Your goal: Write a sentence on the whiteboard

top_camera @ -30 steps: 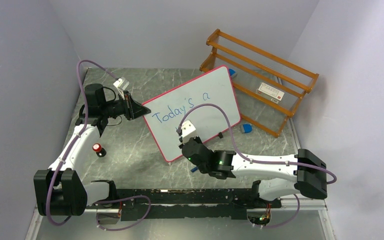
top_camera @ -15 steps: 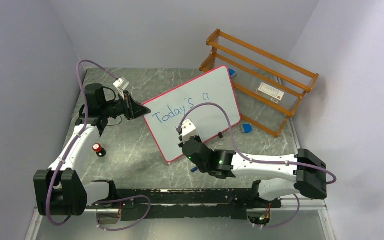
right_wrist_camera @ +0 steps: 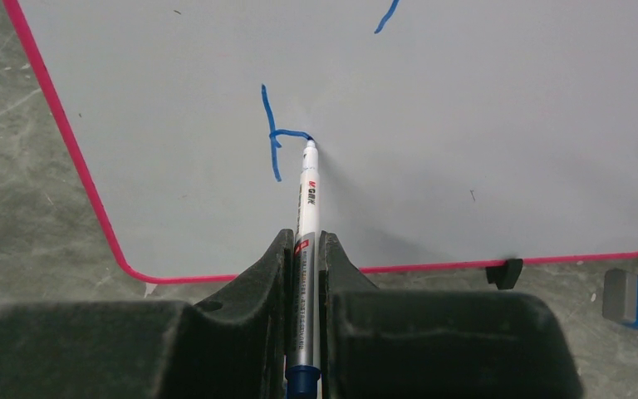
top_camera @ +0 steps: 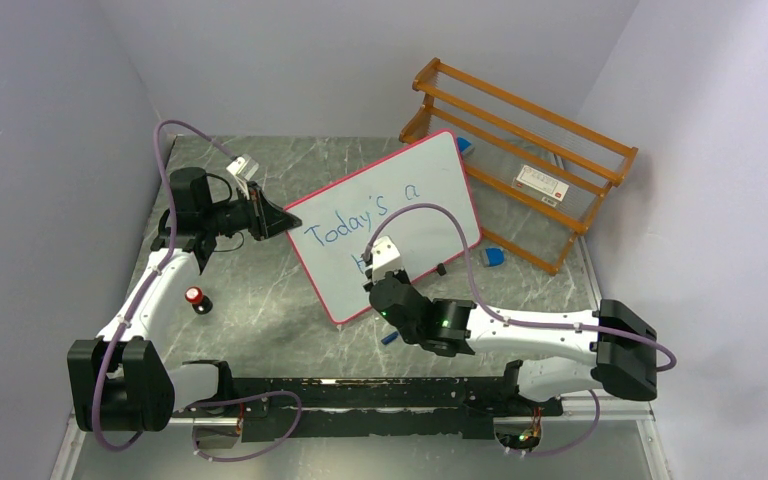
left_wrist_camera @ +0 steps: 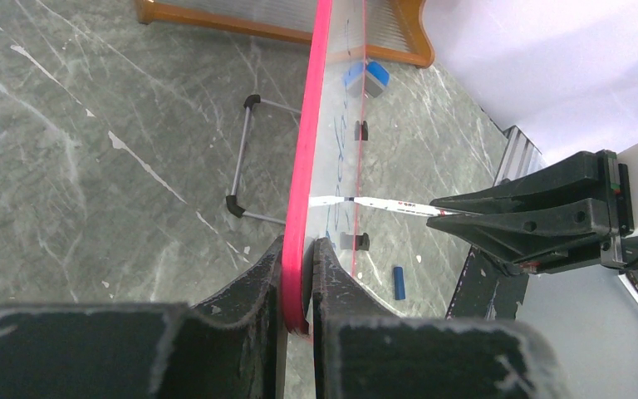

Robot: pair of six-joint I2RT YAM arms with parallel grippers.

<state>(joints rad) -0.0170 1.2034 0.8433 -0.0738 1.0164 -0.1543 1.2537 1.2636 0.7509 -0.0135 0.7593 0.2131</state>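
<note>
Tabletop point(top_camera: 260, 310), grey marble, carries everything. The whiteboard point(top_camera: 430, 190) stands near its middle, turned at a slant to the arms and leaning back on a wire stand point(left_wrist_camera: 245, 158). That tilt presents the white face to the right arm, but as I judge it, it also leaves the board free to slide or tip under pen pressure. Behind it, at the far right, an orange wooden rack point(top_camera: 520, 130) sits apart from the work, with a blue eraser point(top_camera: 493, 256) on the table near its foot. The left gripper point(left_wrist_camera: 299, 249) answers the sliding problem. Its fingers are pinched narrow on the pink rim at the board's left edge, one finger on each face, so the board is braced against the writing. The right gripper point(right_wrist_camera: 306, 241) reaches in from the near side over the lower part of the board. Its fingers are closed tight on the barrel of a marker point(right_wrist_camera: 307, 199), which points straight out between them so the tip meets the surface squarely. The sentence point(top_camera: 355, 215) is only partly there. "Today's a" runs in blue along an upward slant, and below it the tip rests at the end of a fresh stroke point(right_wrist_camera: 276, 141), an upright with a short arm, which I read as the start of a "b". Most of the second line is not yet written. A small blue piece point(top_camera: 388, 339), probably the pen cap, lies on the table near the right arm, out of the way.
</note>
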